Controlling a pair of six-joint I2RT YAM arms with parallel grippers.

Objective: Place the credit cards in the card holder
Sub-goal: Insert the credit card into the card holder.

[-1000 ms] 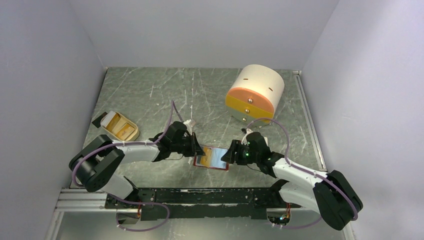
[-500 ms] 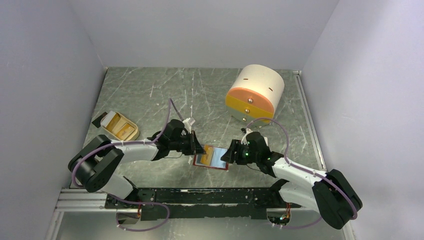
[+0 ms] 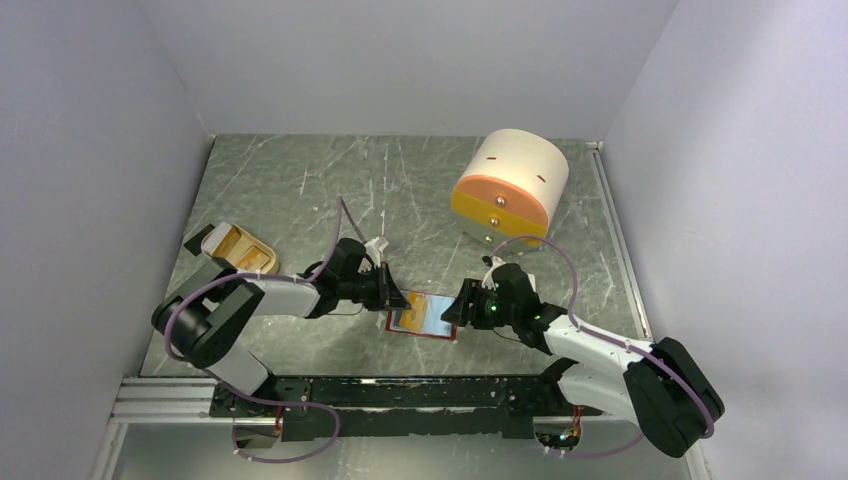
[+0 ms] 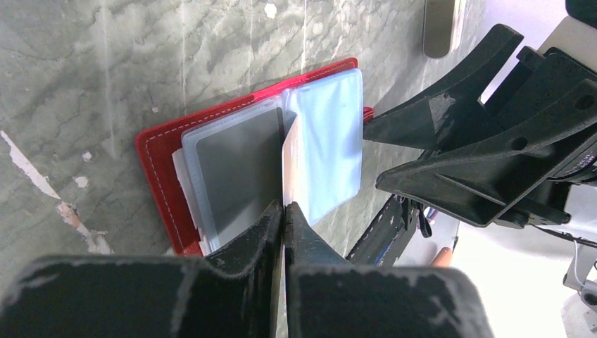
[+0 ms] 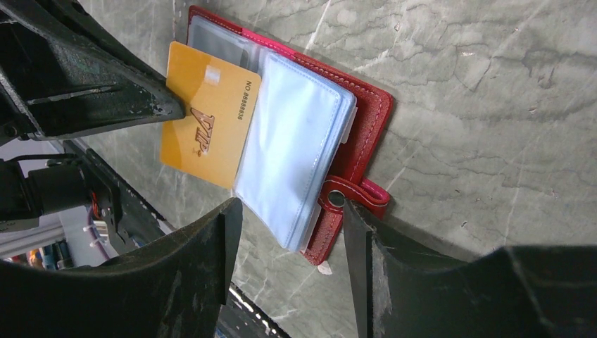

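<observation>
The red card holder (image 3: 423,315) lies open on the table between both grippers, its pale blue pockets (image 5: 296,148) fanned up. My left gripper (image 3: 392,290) is shut on a gold credit card (image 5: 208,123), held on edge (image 4: 288,162). The card's far end sits in among the pocket leaves at the fold. My right gripper (image 3: 452,310) is open at the holder's right side. Its fingers straddle the corner of the pockets (image 5: 292,208), and one fingertip (image 5: 352,218) is right at the snap tab (image 5: 352,197). The red cover (image 4: 158,169) rests flat on the table.
A beige oval tray (image 3: 240,252) with orange contents stands at the left, a small dark item (image 3: 197,238) beside it. The big cream-and-orange cylinder (image 3: 510,185) stands at the back right. Grey walls close in on three sides.
The left arm's elbow has swung up and to the right, but its gripper has stayed in place. The right arm and holder have stayed put.
</observation>
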